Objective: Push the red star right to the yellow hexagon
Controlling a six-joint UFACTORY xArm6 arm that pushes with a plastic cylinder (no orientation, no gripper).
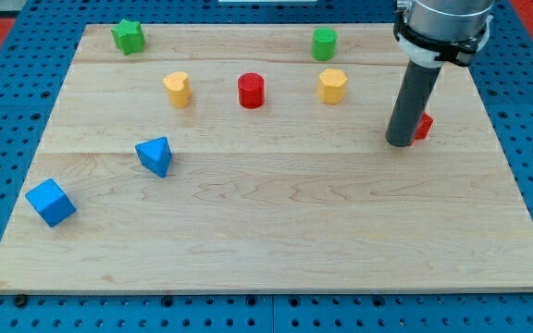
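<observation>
My tip [400, 142] rests on the board at the view's right. A red block [423, 127], mostly hidden behind the rod, sits just right of the tip and touches or nearly touches it; its shape is unclear, likely the red star. The yellow hexagon [332, 85] lies up and to the left of the tip, near the view's top. A red cylinder [251, 90] stands left of the hexagon.
A yellow heart-like block [178, 89] sits left of the red cylinder. A green star [129, 36] and a green cylinder [324, 43] lie along the top edge. A blue triangle-like block [155, 155] and a blue cube [50, 203] are at the left.
</observation>
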